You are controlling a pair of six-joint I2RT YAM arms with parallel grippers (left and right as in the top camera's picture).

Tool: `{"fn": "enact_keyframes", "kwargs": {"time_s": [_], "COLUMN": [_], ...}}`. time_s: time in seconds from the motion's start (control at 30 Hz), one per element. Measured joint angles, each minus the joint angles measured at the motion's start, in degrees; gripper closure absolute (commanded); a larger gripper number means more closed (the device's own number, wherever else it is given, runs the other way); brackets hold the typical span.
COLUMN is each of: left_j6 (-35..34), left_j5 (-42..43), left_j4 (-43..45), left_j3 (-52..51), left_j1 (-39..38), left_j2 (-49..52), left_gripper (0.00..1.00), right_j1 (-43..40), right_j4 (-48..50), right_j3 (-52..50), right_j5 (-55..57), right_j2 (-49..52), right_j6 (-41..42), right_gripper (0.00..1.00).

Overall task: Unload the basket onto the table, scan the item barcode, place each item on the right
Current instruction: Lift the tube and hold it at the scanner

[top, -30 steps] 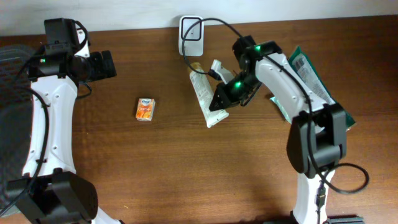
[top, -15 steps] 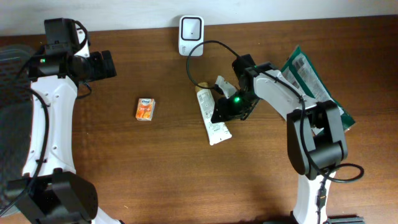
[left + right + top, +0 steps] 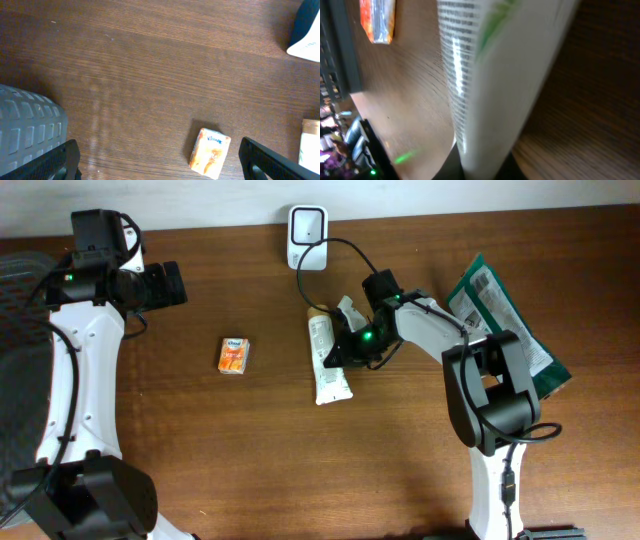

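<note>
Table: dark brown wood (image 3: 250,450), grain running side to side.
Scanner: white (image 3: 307,235), at the far edge.
White tube (image 3: 326,360): flat on the table near the centre, below the scanner, cap end toward it.
Right gripper (image 3: 347,348): pinched tight on the white tube.
Left gripper (image 3: 172,284): spread wide, holding nothing, far left, well apart from the tube.
Orange box (image 3: 233,355): between the two grippers.
Green packet (image 3: 505,320): right edge, under the right arm.
</note>
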Motion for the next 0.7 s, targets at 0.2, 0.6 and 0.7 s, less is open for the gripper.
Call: {"fn": "enact_keyframes", "kwargs": {"time_s": [0.2,0.6,0.7], "left_j6": [0.00,0.00,0.00], "left_j5": [0.00,0.02,0.00], "left_j4": [0.02,0.00,0.00], "left_j3": [0.00,0.00,0.00], "left_j1": [0.00,0.00,0.00], "left_j2": [0.00,0.00,0.00], "left_gripper": [0.01,0.01,0.01], "right_j1": [0.04,-6.58,-7.80], "right_j4": [-4.46,-7.41,-7.39], "right_j3": [-0.39,-0.63,-0.63], "right_j5": [-1.73,-25.59,-27.50], "right_j2": [-6.29,-29.16,-29.16], "right_j6": [-1.07,-7.72,-7.10], "right_gripper": [0.96,0.96,0.96]}}
